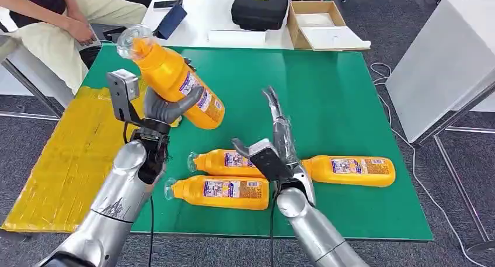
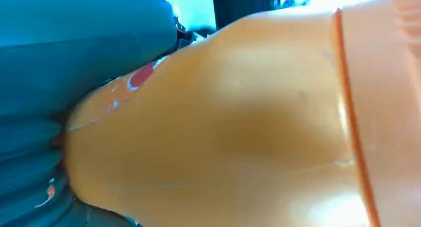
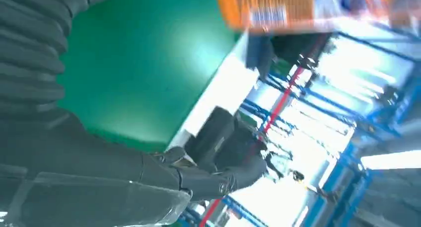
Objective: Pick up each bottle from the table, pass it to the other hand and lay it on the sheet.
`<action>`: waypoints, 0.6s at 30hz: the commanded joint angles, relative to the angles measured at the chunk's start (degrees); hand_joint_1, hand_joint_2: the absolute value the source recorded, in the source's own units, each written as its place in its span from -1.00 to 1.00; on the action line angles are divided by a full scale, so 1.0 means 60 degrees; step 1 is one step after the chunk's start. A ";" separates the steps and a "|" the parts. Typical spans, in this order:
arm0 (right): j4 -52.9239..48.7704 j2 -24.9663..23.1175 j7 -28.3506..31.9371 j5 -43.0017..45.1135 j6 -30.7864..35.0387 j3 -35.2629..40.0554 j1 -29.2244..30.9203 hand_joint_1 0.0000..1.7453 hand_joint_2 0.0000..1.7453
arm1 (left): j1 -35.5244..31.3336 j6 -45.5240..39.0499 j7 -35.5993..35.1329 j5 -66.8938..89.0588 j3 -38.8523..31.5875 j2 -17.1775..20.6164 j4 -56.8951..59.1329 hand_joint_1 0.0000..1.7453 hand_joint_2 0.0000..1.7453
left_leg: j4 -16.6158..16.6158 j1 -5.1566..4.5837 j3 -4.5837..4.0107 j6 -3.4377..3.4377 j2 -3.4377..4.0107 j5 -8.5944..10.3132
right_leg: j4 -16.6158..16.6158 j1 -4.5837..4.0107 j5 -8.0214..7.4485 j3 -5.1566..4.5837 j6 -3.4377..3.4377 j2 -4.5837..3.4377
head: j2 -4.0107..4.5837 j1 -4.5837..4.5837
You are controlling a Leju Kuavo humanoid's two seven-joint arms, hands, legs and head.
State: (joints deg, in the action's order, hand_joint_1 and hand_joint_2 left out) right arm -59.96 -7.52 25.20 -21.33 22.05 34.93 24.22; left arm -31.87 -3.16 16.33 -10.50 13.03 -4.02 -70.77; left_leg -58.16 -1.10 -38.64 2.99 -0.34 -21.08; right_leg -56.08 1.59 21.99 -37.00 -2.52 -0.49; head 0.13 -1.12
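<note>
My left hand (image 1: 166, 108) grips an orange bottle (image 1: 175, 80) with a clear cap, raised and tilted above the left part of the green table (image 1: 327, 92). Seen from the left wrist, the bottle's orange body (image 2: 238, 127) lies close against the hand. My right hand (image 1: 280, 124) is raised above the table's middle, fingers stretched out and holding nothing; its fingers (image 3: 198, 175) appear in the right wrist view. Three more orange bottles lie on the green surface: one (image 1: 225, 192) near the front edge, one (image 1: 225, 160) just behind it, one (image 1: 350, 170) to the right. The yellow sheet (image 1: 70, 162) lies on the left part of the table.
A person (image 1: 70, 21) sits at the far left behind the table. On a white table at the back are a black case (image 1: 260, 7), an open cardboard box (image 1: 321, 24) and a dark tablet (image 1: 172, 16). A white cabinet (image 1: 443, 56) stands to the right.
</note>
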 commanded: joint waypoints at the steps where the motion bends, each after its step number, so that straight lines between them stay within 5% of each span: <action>1: -0.3587 0.1282 -0.0105 0.0539 -0.0539 -0.0958 -0.1215 -1.00 1.00 | 0.0271 -0.0932 0.0111 0.0996 -0.0847 0.0533 -0.0375 1.00 1.00 | 0.0005 0.0004 0.0038 -0.0031 -0.0013 -0.0015 | 0.0007 -0.0005 0.0018 0.0043 0.0023 0.0021 | 0.0000 0.0000; 10: -0.3481 0.1205 -0.0100 0.0540 -0.0546 -0.0958 -0.1195 -1.00 1.00 | 0.0247 -0.0923 0.0114 0.1007 -0.0836 0.0479 -0.0345 1.00 1.00 | 0.0003 0.0007 0.0034 -0.0032 -0.0001 -0.0014 | 0.0008 -0.0009 0.0010 0.0036 0.0022 0.0009 | 0.0000 -0.0003; 14: -0.4834 0.1720 -0.0097 -0.0024 0.0105 -0.1872 -0.2085 -1.00 1.00 | 0.0316 -0.4276 0.0804 0.5167 -0.0661 0.0940 0.0125 1.00 1.00 | 0.0011 0.0006 0.0041 -0.0029 -0.0017 -0.0011 | 0.0013 -0.0007 0.0015 0.0047 0.0020 0.0025 | 0.0000 0.0000; 18: -0.5341 0.2060 -0.0472 -0.0404 0.0535 -0.3126 -0.2496 -1.00 1.00 | 0.0115 -0.5854 0.0536 0.8047 -0.0878 0.1122 0.1169 1.00 1.00 | 0.0009 0.0008 0.0062 -0.0034 -0.0026 -0.0023 | 0.0016 -0.0010 0.0027 0.0071 0.0024 0.0035 | 0.0000 0.0004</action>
State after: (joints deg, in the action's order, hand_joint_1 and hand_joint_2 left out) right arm -84.53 -0.04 24.98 -21.16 22.43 27.05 13.61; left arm -28.52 -24.78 20.46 15.48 9.03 -0.65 -74.01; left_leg -58.16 -1.11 -38.64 2.99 -0.35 -21.09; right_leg -56.08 1.59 21.99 -37.00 -2.53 -0.49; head 0.13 -1.09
